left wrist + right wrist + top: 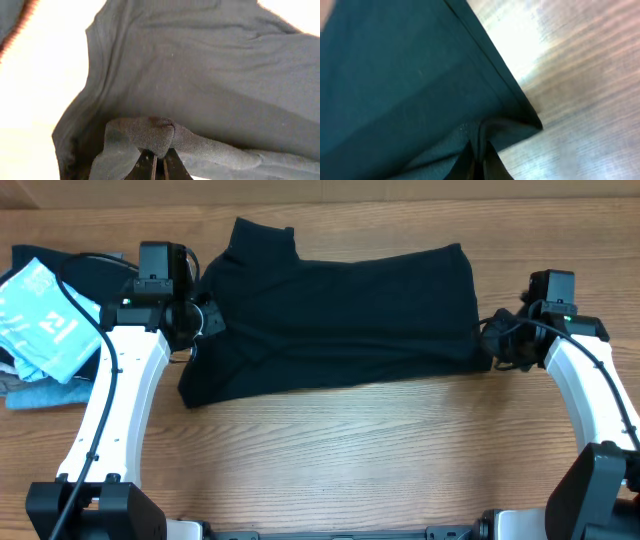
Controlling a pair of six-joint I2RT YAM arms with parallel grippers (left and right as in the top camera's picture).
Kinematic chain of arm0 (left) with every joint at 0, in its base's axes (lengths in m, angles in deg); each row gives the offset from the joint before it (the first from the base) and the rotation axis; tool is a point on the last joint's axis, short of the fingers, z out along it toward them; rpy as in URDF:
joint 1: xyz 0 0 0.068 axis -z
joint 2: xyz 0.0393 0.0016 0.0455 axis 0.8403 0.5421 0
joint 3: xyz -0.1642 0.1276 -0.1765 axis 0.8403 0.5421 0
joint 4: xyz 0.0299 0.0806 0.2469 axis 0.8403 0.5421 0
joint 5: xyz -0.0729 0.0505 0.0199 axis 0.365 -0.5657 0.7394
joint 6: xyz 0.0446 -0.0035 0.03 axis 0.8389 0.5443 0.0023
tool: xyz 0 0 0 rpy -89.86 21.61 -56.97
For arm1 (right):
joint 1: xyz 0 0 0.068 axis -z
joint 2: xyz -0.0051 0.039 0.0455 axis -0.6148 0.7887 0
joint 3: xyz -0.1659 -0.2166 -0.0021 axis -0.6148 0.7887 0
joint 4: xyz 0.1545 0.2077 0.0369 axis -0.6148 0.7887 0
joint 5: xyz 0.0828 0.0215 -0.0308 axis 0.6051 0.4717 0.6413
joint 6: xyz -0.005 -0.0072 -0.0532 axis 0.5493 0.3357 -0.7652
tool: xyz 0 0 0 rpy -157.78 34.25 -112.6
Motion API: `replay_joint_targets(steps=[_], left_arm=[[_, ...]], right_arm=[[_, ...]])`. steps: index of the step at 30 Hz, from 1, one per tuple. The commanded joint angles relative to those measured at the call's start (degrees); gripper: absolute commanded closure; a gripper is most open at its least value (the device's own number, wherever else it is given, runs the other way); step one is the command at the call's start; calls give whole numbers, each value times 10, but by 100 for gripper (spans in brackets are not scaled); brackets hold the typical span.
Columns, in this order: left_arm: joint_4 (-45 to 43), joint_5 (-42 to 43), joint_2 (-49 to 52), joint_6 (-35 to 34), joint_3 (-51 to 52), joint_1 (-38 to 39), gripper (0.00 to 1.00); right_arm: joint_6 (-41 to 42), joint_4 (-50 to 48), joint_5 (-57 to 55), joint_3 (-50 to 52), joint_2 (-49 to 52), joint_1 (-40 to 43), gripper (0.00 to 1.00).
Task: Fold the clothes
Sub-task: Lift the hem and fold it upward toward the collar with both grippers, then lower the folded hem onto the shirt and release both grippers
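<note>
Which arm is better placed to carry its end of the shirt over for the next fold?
Right, probably: the right tool pinches the shirt by a flat hem corner with bare table beside it; the left tool holds bunched fabric.

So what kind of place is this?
Probably a robot lab workbench: left gripper and right gripper both pinch a black T-shirt on a wooden table, with other clothes piled at one end.

A: Any txt, nos. or logos reading anywhere?
B: Only white print, sitting on the light-blue garment [42, 320] at far left, overhead view. Bigger chars, maybe digits, plus smaller marks. It's all coming out too small & skewed, so nothing's reading for sure.
A: Wrist views?
B: Nothing legible showing.
</note>
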Motion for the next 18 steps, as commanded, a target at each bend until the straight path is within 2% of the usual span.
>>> replay_joint_targets(steps=[1, 11, 18], left_arm=[[-41, -12, 16, 23, -14, -3, 96], [-60, -13, 81, 38, -14, -2, 96], [-66, -12, 88, 40, -14, -2, 96]], right_arm=[[-14, -33, -14, -16, 2, 0, 96], [-18, -64, -14, -16, 29, -22, 96], [-44, -105, -27, -16, 72, -44, 96]])
